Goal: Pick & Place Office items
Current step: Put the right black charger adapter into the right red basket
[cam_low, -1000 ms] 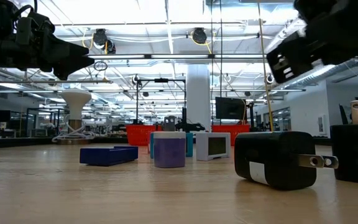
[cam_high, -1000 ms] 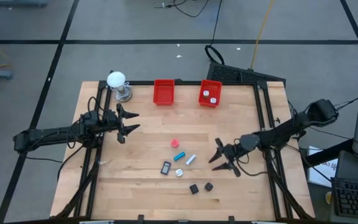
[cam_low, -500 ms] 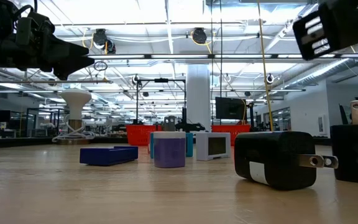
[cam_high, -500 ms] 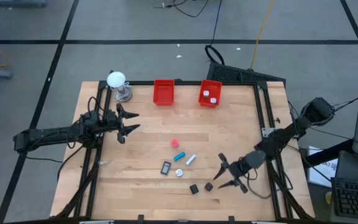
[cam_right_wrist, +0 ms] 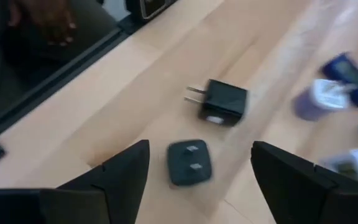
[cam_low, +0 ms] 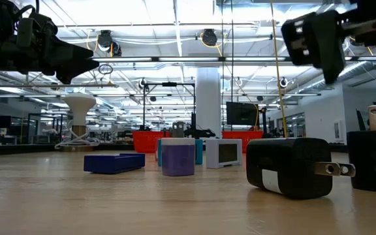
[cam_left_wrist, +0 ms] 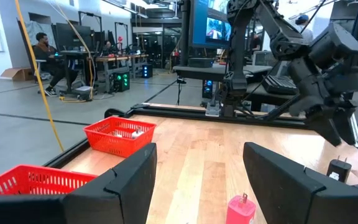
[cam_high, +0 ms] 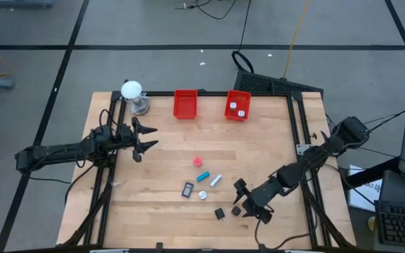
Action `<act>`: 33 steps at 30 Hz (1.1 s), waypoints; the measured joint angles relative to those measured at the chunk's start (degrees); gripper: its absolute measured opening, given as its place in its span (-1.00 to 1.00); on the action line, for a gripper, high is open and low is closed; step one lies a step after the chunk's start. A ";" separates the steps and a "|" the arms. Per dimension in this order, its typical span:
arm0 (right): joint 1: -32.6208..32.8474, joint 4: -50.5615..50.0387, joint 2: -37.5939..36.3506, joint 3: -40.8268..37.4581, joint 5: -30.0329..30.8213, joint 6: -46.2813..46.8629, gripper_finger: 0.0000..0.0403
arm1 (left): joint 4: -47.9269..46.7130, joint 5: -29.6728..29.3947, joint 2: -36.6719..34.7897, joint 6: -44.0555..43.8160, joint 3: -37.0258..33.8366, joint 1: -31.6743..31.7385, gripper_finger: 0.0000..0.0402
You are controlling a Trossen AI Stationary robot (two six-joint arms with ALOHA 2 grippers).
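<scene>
Several tiny office items lie mid-table: a pink piece (cam_high: pixel 198 161), a cyan one (cam_high: pixel 203 176), a pale blue one (cam_high: pixel 216 180), a dark flat rectangle (cam_high: pixel 188 189), a white round piece (cam_high: pixel 203 195) and two black cubes (cam_high: pixel 219 213) (cam_high: pixel 235 209). My right gripper (cam_high: pixel 239 199) hovers open over the black cubes. In its wrist view, the flat-lying cube (cam_right_wrist: pixel 189 163) sits between its fingers (cam_right_wrist: pixel 124 174) and the pronged cube (cam_right_wrist: pixel 225 101) lies just beyond; neither is touched. My left gripper (cam_high: pixel 146 138) waits open above the table's left side.
Two red bins (cam_high: pixel 185 103) (cam_high: pixel 238 105) stand at the far edge, the right one holding white round pieces. A white ball on a metal stand (cam_high: pixel 133 93) sits at the far left corner. Bare wood lies at the near left and the right.
My right gripper has travelled from the table's right side toward the near edge, ending over the two black cubes. The items on the table have stayed where they were.
</scene>
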 joint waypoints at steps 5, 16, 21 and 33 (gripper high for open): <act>-1.48 0.91 3.83 0.04 -6.90 2.16 0.29 | 0.00 0.00 -0.01 0.01 0.00 -0.02 0.21; -4.11 4.19 8.01 0.04 -8.32 0.42 0.28 | 0.00 0.00 0.01 0.01 0.00 0.02 0.21; -4.96 4.14 7.99 0.04 -8.27 -0.17 0.28 | 0.00 -0.01 -0.01 0.02 0.00 0.02 0.21; -5.14 4.16 7.99 0.04 -8.15 -2.44 0.21 | 0.00 0.01 0.02 0.02 0.00 0.02 0.21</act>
